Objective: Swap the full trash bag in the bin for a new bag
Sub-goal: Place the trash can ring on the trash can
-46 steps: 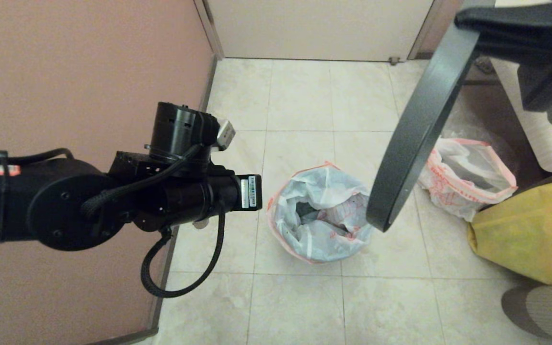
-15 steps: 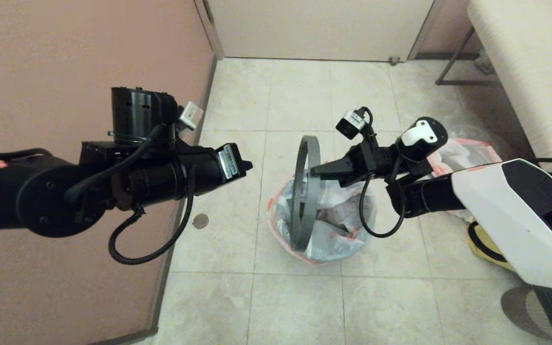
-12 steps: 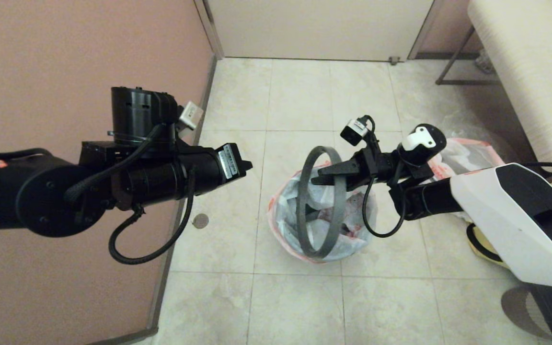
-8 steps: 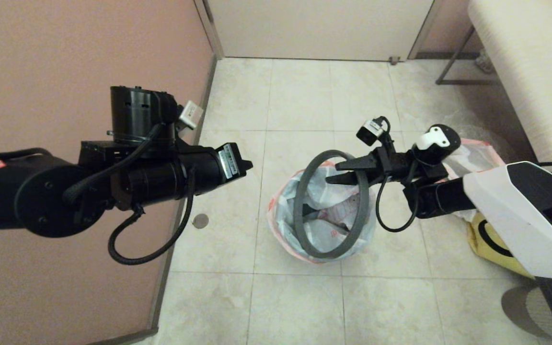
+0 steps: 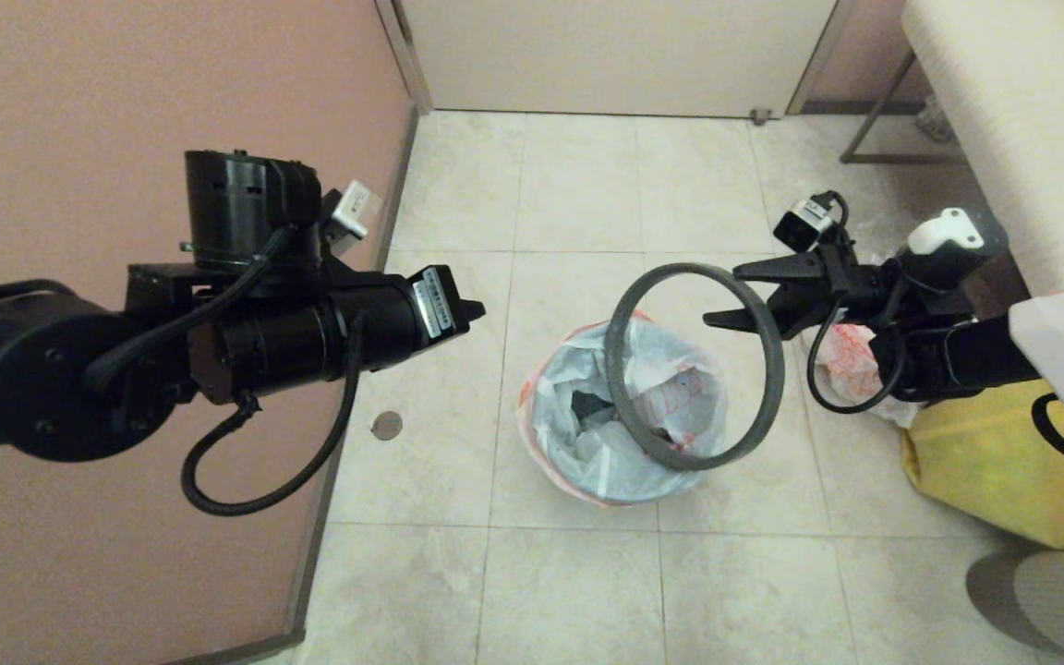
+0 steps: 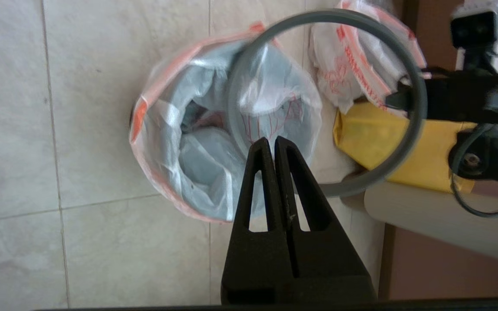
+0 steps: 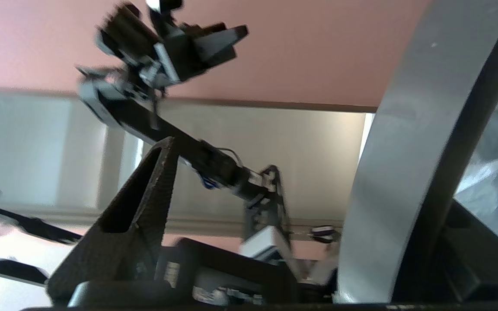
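The new bag (image 5: 620, 416), white with an orange band at its mouth, lines the bin and is folded over its rim, hiding the bin's black wall. The dark grey hoop (image 5: 694, 459) hangs tilted above the bin's right side. Its upper right arc passes between the fingers of my right gripper (image 5: 722, 296), which is open; the hoop (image 7: 404, 172) leans on one finger, and the other finger (image 7: 145, 194) stands well clear. The full trash bag (image 5: 841, 365) lies on the floor behind my right arm. My left gripper (image 5: 477, 309) is shut and empty, held in the air left of the bin.
A yellow bag (image 5: 1003, 462) sits right of the bin, beside the full bag. A pink wall (image 5: 172, 92) runs along the left, with a door at the back. A pale bench (image 5: 1012, 111) on a metal frame stands at the right. A small round floor mark (image 5: 387, 425) lies near the wall.
My right gripper has opened and drawn back to the right. The hoop has swung from edge-on to a tilted ring over the bin. My left arm shifted slightly left.
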Motion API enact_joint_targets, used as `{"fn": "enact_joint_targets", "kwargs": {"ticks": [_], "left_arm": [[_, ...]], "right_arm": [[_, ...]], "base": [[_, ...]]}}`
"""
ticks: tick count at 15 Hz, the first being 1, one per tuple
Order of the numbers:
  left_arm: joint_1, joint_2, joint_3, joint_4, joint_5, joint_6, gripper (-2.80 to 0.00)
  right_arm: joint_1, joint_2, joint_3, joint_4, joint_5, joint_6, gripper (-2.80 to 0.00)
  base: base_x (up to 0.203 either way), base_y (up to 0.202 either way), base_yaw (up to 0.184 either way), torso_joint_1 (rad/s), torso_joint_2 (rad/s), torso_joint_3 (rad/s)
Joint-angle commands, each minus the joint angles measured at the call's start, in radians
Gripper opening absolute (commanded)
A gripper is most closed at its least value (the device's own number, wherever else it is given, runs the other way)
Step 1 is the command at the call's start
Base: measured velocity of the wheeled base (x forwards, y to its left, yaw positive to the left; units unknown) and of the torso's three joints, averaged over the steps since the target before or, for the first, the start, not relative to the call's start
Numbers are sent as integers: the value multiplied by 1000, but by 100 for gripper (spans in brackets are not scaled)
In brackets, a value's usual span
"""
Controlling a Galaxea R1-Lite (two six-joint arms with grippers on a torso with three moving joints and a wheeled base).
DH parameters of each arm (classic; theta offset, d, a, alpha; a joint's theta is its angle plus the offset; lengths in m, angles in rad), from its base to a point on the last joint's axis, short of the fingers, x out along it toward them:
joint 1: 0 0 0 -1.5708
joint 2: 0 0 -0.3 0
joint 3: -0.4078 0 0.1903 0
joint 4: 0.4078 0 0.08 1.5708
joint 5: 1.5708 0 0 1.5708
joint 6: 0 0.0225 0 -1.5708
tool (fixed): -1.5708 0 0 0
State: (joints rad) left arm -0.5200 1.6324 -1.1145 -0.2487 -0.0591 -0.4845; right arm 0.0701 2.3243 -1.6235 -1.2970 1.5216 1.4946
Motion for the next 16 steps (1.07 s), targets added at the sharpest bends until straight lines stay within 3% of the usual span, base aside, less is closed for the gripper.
{"fn": "enact_joint_targets", "kwargs": {"ticks": [1, 7, 12, 16], "left_arm": [[-7, -18, 4, -1, -2, -3, -280], [-12, -14, 2, -3, 1, -3, -280], [-11, -31, 2, -1, 1, -3, -280], [-2, -42, -1, -1, 2, -3, -280]], "right_arm": [[0, -50, 2, -11, 8, 55, 0], [183, -22, -3, -35, 8, 60, 0], [275, -140, -9, -33, 8, 110, 0], [313, -115, -13, -26, 8, 136, 0]], "base": [[0, 0, 0, 0, 0, 0], [0, 0, 0, 0, 0, 0], [0, 0, 0, 0, 0, 0], [0, 0, 0, 0, 0, 0]]}}
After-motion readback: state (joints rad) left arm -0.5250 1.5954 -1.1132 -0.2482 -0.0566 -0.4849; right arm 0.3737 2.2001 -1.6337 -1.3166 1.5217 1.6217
